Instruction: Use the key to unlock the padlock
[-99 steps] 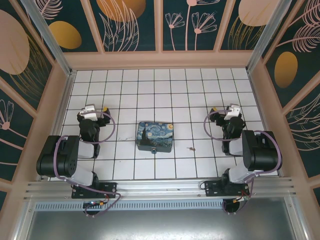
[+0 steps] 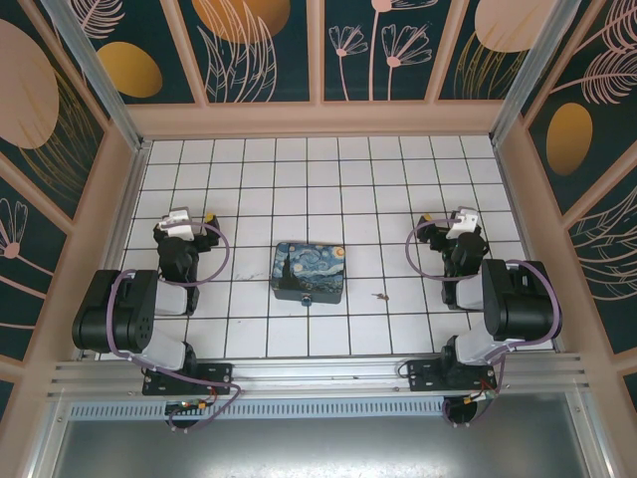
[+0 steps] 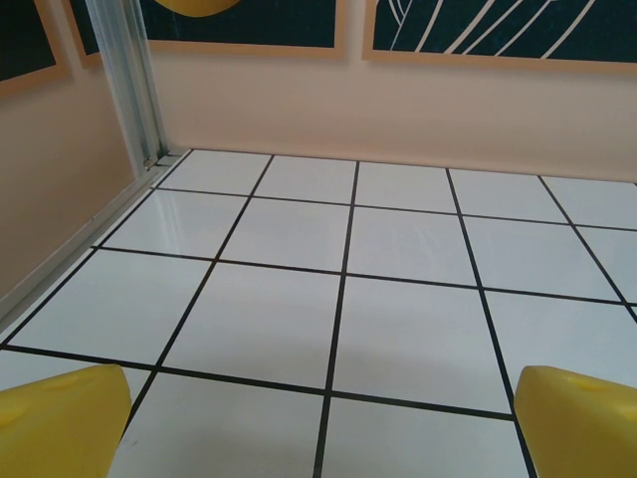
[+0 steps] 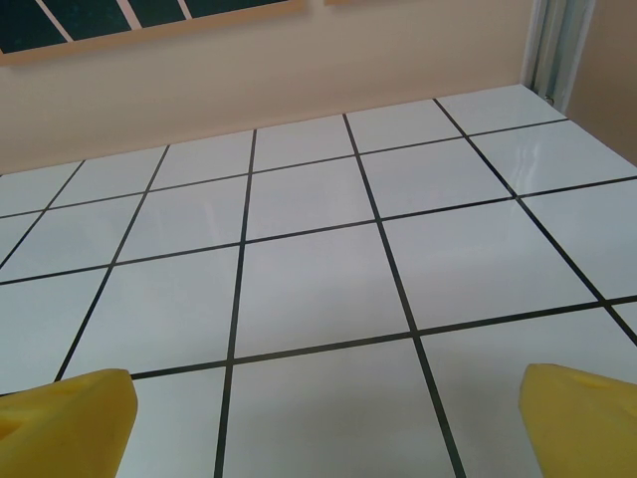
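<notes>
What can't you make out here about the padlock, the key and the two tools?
Padlock: top view, too small against the painted box; shackle and keyhole unreadable.
Key: top view, a tiny sliver; which end is the blade, cannot tell.
Left tool, right tool: wrist views, yellow fingers cut off by the bottom edge.

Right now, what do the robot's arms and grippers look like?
The left arm and right arm are black with bulky rounded joint housings. A purple cable loops by each wrist, topped by a white block. The fingertips are yellow wedges.
</notes>
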